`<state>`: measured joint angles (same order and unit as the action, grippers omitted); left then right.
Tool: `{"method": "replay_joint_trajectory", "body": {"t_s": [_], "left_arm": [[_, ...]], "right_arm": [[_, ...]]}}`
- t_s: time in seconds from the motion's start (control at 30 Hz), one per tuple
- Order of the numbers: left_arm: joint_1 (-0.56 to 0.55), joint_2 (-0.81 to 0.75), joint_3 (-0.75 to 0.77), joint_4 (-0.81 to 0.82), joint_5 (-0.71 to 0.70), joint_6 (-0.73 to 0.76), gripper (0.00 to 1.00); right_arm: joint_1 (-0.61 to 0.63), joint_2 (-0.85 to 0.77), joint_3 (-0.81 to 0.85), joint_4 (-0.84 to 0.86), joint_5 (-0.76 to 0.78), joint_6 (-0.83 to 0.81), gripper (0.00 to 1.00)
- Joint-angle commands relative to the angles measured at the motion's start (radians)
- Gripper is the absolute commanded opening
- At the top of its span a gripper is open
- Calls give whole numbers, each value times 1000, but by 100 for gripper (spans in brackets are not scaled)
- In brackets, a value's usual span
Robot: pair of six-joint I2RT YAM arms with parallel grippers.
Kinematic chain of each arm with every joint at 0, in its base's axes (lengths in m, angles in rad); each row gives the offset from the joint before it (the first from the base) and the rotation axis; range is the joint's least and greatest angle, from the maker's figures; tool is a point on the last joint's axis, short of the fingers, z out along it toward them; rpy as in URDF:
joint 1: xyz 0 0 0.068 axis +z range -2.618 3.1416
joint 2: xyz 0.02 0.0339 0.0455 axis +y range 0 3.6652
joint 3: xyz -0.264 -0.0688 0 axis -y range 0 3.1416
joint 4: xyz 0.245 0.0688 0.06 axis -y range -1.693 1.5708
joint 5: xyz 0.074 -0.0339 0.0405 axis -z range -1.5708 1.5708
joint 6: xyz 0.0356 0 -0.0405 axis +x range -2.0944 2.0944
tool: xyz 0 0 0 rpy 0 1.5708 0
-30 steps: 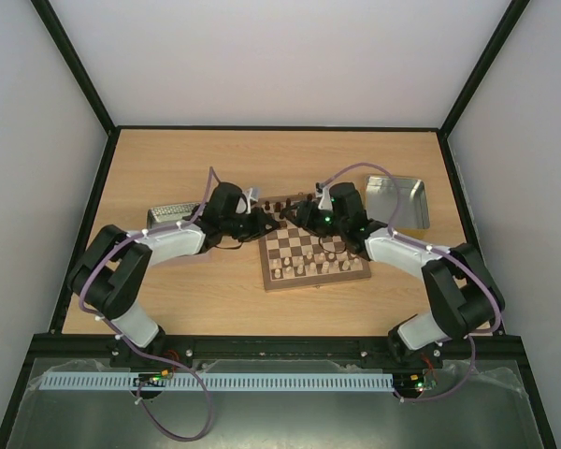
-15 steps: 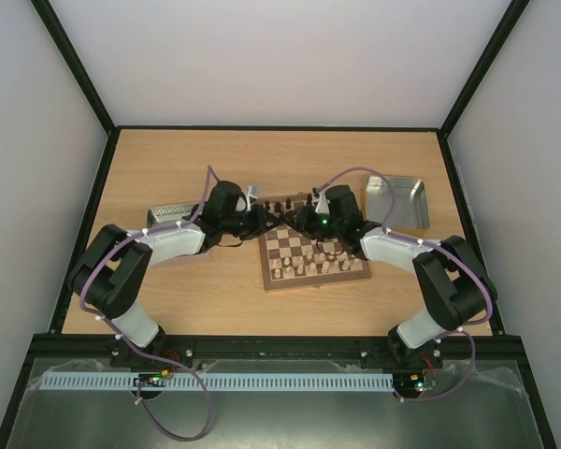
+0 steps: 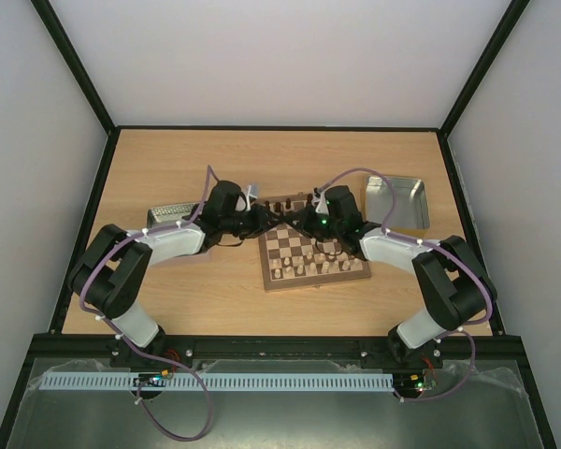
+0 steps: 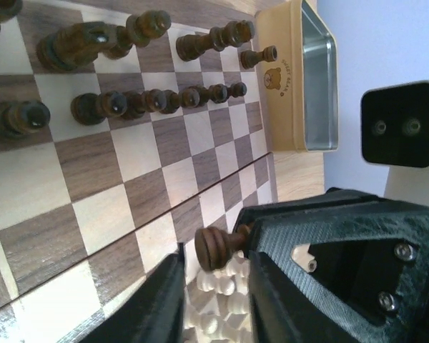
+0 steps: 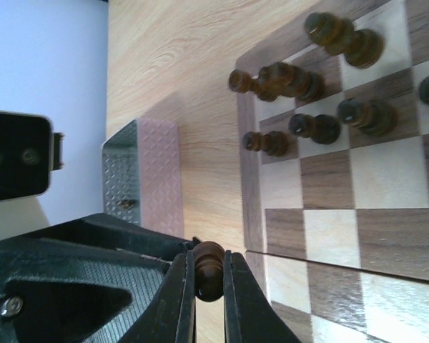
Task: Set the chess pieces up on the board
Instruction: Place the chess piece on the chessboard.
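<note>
Both grippers meet over the far left part of the board (image 3: 309,281). One dark chess piece (image 5: 209,275) is pinched at its head between the pads of my right gripper (image 5: 208,261), which is shut on it. In the left wrist view the same piece (image 4: 218,246) shows its round base between the fingers of my left gripper (image 4: 216,259), which stands open with a gap on each side. Other dark chess pieces (image 4: 157,100) stand in two rows on the board's far squares (image 5: 322,125). Cream pieces (image 4: 225,286) stand on the near rows.
A shiny metal tray (image 3: 397,201) lies right of the board. A patterned tin (image 3: 171,212) sits to its left, with a small dark item inside (image 5: 129,204). The right arm's black body (image 4: 329,271) fills the space just past my left fingers.
My right gripper has closed on the dark piece that the left gripper was holding. The left jaws have come apart from it. Both arms stayed nearly in place.
</note>
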<state>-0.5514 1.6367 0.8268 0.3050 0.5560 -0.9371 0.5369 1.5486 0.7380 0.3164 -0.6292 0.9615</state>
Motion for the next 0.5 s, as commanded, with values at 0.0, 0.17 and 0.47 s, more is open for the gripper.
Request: {"method": "replay_joint_trajectory", "body": {"t_s": [0.0,0.17,0.47], "left_arm": [[-1,3,22,-51,-50,23,31],[3,-56,57,-270,-287,111,42],[61,-183,49,-420,-499,200,43]], "right_arm": [[5,-25,38,-95,114,-85,2],[5,-68,145,-445,417,-275,2],[-5,-38,242,-699,838,-406,2]]}}
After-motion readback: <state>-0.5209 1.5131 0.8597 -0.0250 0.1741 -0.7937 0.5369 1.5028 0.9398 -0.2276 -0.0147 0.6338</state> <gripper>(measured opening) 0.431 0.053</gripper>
